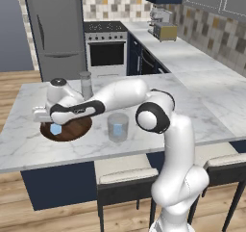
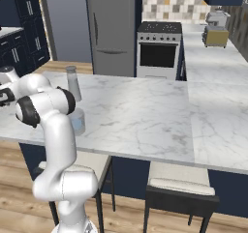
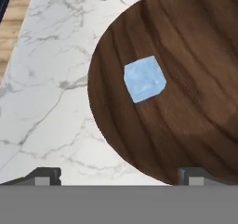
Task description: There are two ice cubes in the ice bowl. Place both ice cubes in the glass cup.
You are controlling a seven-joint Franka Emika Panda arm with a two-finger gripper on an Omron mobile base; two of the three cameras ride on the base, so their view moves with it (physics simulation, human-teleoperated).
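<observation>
The ice bowl (image 1: 77, 129), a wide dark wooden dish, sits on the marble island at the left. One pale-blue ice cube (image 1: 56, 129) lies in it, and the hand view shows this ice cube (image 3: 144, 79) on the wood of the bowl (image 3: 195, 102). My gripper (image 1: 48, 122) hovers above the bowl's left part. In the hand view the gripper (image 3: 120, 179) is open, its fingertips (image 3: 46, 176) set wide apart with nothing between them, and the cube lies ahead of them. To the right of the bowl stands the glass cup (image 1: 117, 126), with a bluish patch inside. My arm partly hides the cup (image 2: 78, 122).
A tall grey capped bottle (image 1: 86, 84) stands behind the bowl and cup on the island (image 1: 192, 110). Two stools (image 1: 125, 173) sit under the near edge. The stove (image 1: 106, 50), fridge (image 1: 55, 29) and a toaster (image 1: 165, 32) are farther back.
</observation>
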